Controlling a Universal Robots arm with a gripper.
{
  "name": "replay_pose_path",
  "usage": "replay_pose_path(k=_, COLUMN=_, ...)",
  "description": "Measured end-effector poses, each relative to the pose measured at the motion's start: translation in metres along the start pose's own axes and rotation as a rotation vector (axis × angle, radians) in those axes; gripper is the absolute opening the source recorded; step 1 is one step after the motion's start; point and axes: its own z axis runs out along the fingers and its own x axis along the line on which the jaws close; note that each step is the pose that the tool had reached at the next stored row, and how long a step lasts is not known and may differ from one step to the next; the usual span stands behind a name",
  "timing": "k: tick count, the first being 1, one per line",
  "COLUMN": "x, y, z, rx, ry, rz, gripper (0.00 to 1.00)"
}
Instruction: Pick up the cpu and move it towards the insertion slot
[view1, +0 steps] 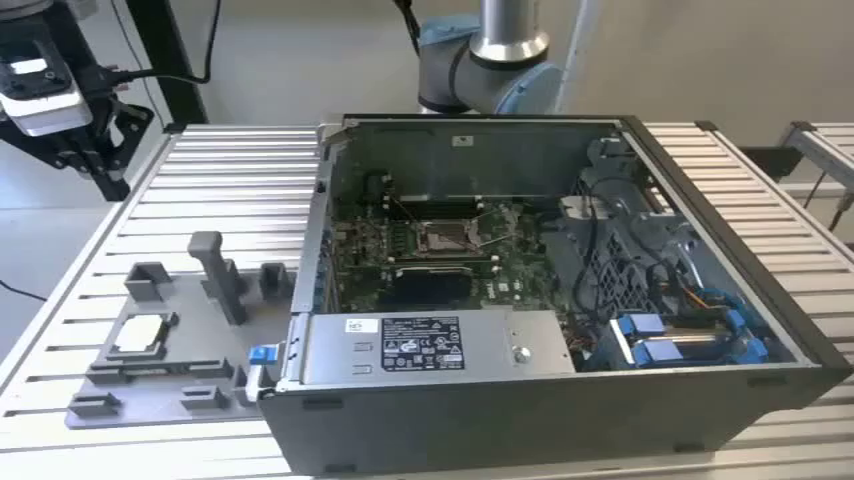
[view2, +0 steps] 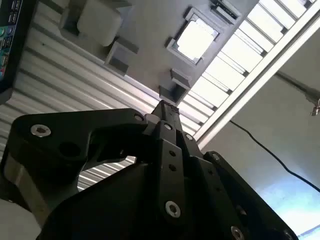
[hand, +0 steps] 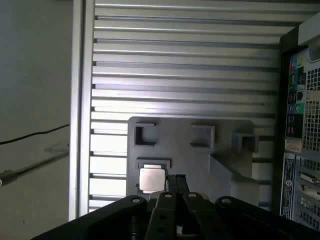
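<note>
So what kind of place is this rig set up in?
Likely a robotics lab or test workshop: an open computer case sits on a slatted aluminium table, a grey tray beside it holds the cpu, and a robot arm stands beyond the case.

A robotics lab bench: slotted aluminium table (view1: 214, 180), opened computer case (view1: 467, 420), robot arm (view1: 491, 75) behind it

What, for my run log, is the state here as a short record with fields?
cpu: flat in a recess of the grey tray, not held
gripper: shut, empty, clear of the cpu
insertion slot: on the green board inside the open computer case, cpu not in it
tray location: on the slatted table, at the exterior view's left of the computer case
</note>
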Motion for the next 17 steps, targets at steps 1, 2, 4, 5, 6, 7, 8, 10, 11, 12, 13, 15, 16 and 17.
replay_pose_path(k=1, x=0.0000, y=0.0000, z=0.0000, rx=0.0000, ry=0.0001, rz=0.000, gripper=0.00)
replay_pose_path(k=2, x=0.0000, y=0.0000, z=0.0000, rx=0.0000, ry=0.0001, rz=0.000, gripper=0.00)
replay_pose_path(k=4, x=0.0000, y=0.0000, z=0.0000, rx=0.0000, ry=0.0001, rz=0.000, gripper=0.00)
replay_pose_path(k=5, x=0.0000, y=0.0000, z=0.0000, rx=0.0000, ry=0.0001, rz=0.000, gripper=0.00)
replay_pose_path(k=6, x=0.0000, y=0.0000, z=0.0000, rx=0.0000, ry=0.0001, rz=0.000, gripper=0.00)
replay_pose_path(k=7, x=0.0000, y=0.0000, z=0.0000, rx=0.0000, ry=0.0000, rz=0.000, gripper=0.00)
replay_pose_path(k=8, x=0.0000, y=0.0000, z=0.0000, rx=0.0000, ry=0.0001, rz=0.000, gripper=0.00)
replay_pose_path(k=10, x=0.0000, y=0.0000, z=0.0000, rx=0.0000, ry=0.0001, rz=0.000, gripper=0.00)
replay_pose_path(k=11, x=0.0000, y=0.0000, z=0.0000, rx=0.0000, ry=0.0000, rz=0.000, gripper=0.00)
replay_pose_path(k=12, x=0.0000, y=0.0000, z=0.0000, rx=0.0000, ry=0.0001, rz=0.000, gripper=0.00)
replay_pose_path(k=13, x=0.0000, y=0.0000, z=0.0000, rx=0.0001, ry=0.0001, rz=0.000, gripper=0.00)
replay_pose_path(k=15, x=0.0014, y=0.0000, z=-0.0001, rx=0.0001, ry=-0.0004, rz=0.000, gripper=0.00)
replay_pose_path(k=16, x=0.0028, y=0.0000, z=0.0000, rx=0.0000, ry=-0.0009, rz=0.000, gripper=0.00)
replay_pose_path(k=17, x=0.0044, y=-0.0001, z=0.0000, rx=0.0000, ry=-0.0014, rz=0.000, gripper=0.00)
